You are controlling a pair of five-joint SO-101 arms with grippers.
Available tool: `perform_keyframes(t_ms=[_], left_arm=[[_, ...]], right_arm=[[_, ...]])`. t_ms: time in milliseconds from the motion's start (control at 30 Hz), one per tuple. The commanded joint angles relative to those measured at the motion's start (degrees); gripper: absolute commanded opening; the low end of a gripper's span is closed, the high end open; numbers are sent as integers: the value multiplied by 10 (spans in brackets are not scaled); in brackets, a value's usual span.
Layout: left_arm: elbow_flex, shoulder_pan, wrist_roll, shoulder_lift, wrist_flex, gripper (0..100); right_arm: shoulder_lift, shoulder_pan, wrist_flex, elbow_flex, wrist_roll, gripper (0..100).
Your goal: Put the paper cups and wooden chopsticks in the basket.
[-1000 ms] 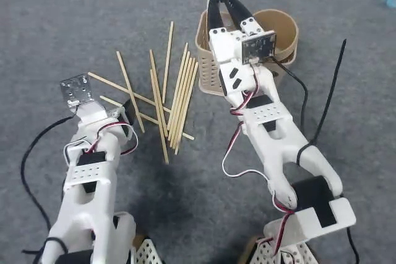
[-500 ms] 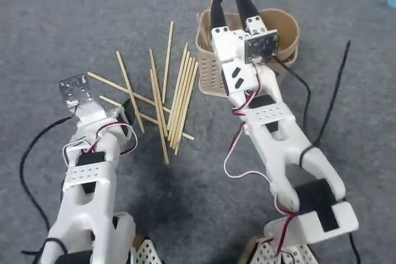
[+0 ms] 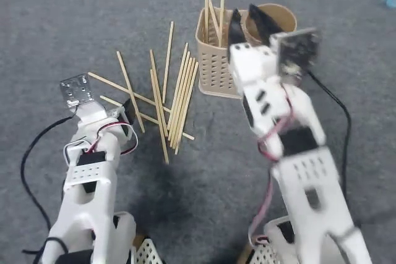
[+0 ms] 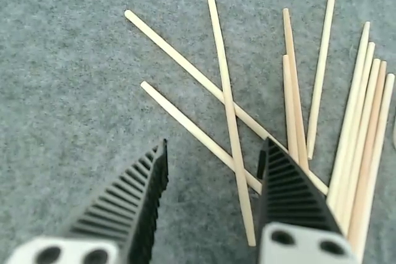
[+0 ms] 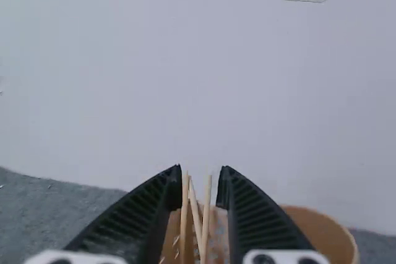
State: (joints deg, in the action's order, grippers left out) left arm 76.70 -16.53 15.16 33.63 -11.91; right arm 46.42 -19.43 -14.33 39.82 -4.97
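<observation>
Upper centre, the basket [image 3: 213, 66] has three chopsticks [image 3: 214, 9] standing in it, cup [image 3: 279, 14] also inside. The right hand [image 3: 245, 10] hangs above it, spread, holding nothing. The left hand [image 4: 213, 146], wide apart over loose chopsticks [image 3: 176, 94] on the worktop [image 3: 49, 29], grips none.

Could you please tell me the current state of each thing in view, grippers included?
basket: upright, holding a few chopsticks.
chopsticks in the basket: standing on end, tops above the rim.
loose chopsticks: lying flat, some crossed.
paper cup: upright, mouth up, in the basket.
left gripper: jaws open, empty, above loose chopsticks.
right gripper: jaws open, empty, by the basket.
</observation>
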Motion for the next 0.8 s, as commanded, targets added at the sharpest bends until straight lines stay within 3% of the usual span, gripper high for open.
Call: perform_keyframes(t_ms=[0,133,233,433,500,600,767], left_arm=[[-4,4,-6,18,14,222],[-5,4,-4,18,14,221],[-12,4,-3,18,11,221],[-36,-20,57,18,-2,221],[-71,-42,68,18,-46,221],[-138,-61,91,18,-134,221],[-233,-62,99,18,-234,221]], right_arm=[[135,3,-194,-6,-37,97],[240,6,-382,33,-55,97],[314,7,-451,112,-53,97],[466,30,-472,314,0,69],[518,31,-473,372,13,6],[583,30,-476,453,17,18],[567,29,-471,531,16,9]])
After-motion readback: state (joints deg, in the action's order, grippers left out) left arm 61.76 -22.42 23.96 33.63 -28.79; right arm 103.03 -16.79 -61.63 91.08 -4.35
